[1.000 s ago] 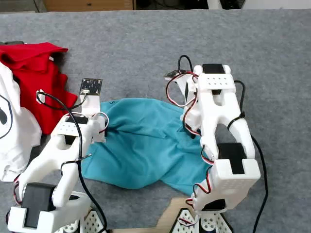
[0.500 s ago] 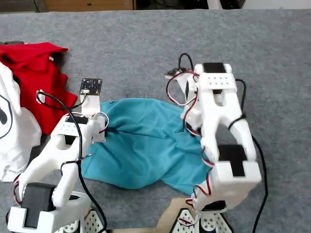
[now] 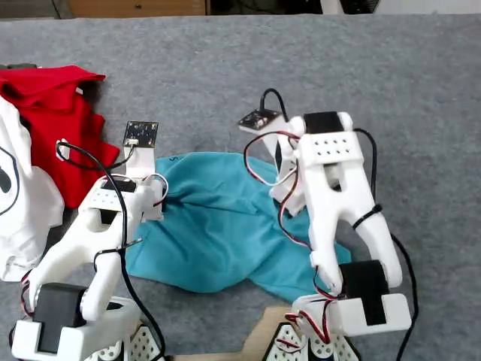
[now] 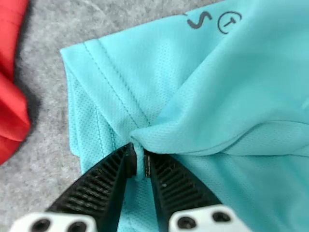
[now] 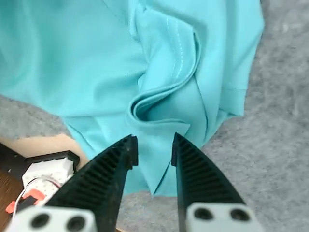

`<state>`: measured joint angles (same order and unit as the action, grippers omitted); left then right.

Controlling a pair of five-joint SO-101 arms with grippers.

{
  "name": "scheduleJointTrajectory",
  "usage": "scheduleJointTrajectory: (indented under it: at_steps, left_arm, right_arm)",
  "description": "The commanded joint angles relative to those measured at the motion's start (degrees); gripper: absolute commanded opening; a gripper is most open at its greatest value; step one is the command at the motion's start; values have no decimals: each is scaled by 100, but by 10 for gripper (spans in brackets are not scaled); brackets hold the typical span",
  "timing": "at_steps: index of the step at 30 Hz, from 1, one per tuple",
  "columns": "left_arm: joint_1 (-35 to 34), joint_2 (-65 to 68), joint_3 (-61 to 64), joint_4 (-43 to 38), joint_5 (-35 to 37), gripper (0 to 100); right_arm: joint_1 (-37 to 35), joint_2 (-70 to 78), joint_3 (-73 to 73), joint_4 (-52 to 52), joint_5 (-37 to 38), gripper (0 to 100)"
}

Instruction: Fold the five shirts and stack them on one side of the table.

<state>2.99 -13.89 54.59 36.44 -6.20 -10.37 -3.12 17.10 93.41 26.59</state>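
A teal shirt (image 3: 218, 226) lies crumpled in the middle of the grey table, between my two arms. My left gripper (image 4: 138, 162) is shut on a raised fold of the teal shirt (image 4: 212, 96) near its hemmed edge. This left arm (image 3: 105, 218) stands at the shirt's left side. My right gripper (image 5: 153, 145) is open, and it hovers just over a doubled-up edge of the teal shirt (image 5: 164, 58) without gripping it. The right arm (image 3: 331, 180) leans over the shirt's right side.
A red shirt (image 3: 60, 120) and a white shirt (image 3: 19, 195) lie heaped at the table's left edge, and the red shirt (image 4: 12, 96) comes close to the teal one. A wooden board (image 3: 263, 331) and the arm bases sit at the front edge. Bare grey table (image 3: 421, 90) stretches across the back and right.
The right arm has swung to the left, bringing its wrist further over the teal shirt. The left arm has kept still with the fold in its grip.
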Motion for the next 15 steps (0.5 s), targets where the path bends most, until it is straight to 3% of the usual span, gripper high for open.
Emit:
scheduleJointTrajectory:
  at_steps: [1,15]
  left_arm:
    - [53,13,-220,-44,-18,19]
    - [53,13,-220,-44,-18,19]
  right_arm:
    - [303,189,-4,-185,185,140]
    - [400,1235,-374,-352,440,140]
